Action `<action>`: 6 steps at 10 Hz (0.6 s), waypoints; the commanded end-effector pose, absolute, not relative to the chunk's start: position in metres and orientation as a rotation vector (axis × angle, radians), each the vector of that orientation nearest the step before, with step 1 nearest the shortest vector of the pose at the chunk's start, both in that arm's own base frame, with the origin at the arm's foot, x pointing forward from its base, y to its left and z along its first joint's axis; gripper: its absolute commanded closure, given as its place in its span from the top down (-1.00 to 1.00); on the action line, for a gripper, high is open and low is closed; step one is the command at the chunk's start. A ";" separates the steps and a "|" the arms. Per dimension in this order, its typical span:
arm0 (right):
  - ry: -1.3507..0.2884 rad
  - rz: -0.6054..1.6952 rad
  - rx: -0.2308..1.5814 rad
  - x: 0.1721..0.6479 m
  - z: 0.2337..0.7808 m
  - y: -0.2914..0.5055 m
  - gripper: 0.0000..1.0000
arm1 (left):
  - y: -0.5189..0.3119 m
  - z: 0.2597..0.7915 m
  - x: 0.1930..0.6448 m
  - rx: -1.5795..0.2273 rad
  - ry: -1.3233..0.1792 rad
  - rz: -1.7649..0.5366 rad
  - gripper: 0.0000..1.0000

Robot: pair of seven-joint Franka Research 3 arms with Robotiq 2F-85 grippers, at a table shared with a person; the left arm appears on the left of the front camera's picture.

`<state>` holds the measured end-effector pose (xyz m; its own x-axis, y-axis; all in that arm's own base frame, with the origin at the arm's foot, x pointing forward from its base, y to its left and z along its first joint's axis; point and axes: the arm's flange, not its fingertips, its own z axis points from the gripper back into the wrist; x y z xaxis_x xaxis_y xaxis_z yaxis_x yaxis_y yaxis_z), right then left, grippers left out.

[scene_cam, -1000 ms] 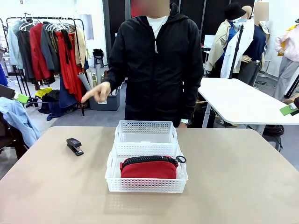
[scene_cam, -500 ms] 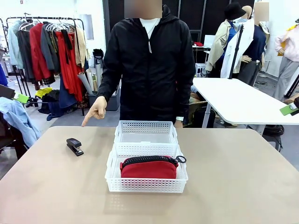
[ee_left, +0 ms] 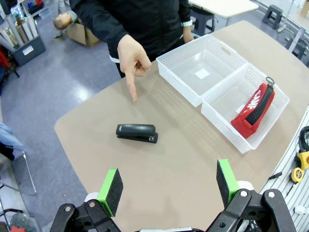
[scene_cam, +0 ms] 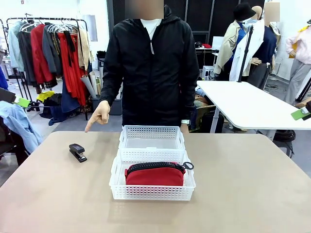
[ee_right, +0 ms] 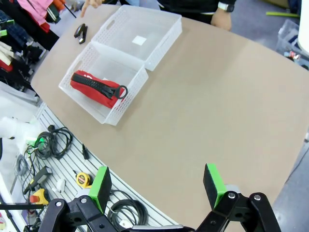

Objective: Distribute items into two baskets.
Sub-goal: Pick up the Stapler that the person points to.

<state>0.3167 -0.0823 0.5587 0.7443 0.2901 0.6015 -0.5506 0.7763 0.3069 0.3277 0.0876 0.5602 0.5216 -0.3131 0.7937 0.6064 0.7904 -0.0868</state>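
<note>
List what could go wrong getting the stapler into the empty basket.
The person's hand points down close to the stapler, so the open left gripper reaching might meet it.
It lies low on the table and may get shoved, not gripped.
The empty basket abuts the basket holding the red pouch; a short drop could land there.

A tan bench (scene_cam: 252, 194) stands on a grey floor (scene_cam: 68, 125). Over at the left, a rack of clothes (scene_cam: 58, 48) hangs thick with red and grey garments. A white table (scene_cam: 243, 104) sits to the right. Dark panels (scene_cam: 209, 14) line the back wall, and the light is even.
</note>
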 end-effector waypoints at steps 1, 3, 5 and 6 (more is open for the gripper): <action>-0.559 0.482 0.492 0.317 0.561 -0.082 1.00 | 0.088 0.559 0.328 -0.391 -0.866 -0.576 1.00; -0.559 0.482 0.492 0.317 0.561 -0.082 1.00 | 0.084 0.564 0.338 -0.408 -0.826 -0.507 1.00; -0.559 0.482 0.492 0.317 0.561 -0.082 1.00 | 0.073 0.572 0.358 -0.434 -0.736 -0.422 1.00; -0.559 0.482 0.492 0.317 0.561 -0.082 1.00 | 0.069 0.573 0.370 -0.426 -0.687 -0.368 1.00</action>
<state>0.3168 -0.0824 0.5588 0.7445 0.2901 0.6013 -0.5504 0.7766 0.3067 0.3569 0.0724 0.5622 0.6582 -0.2246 0.7185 0.5131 0.8323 -0.2098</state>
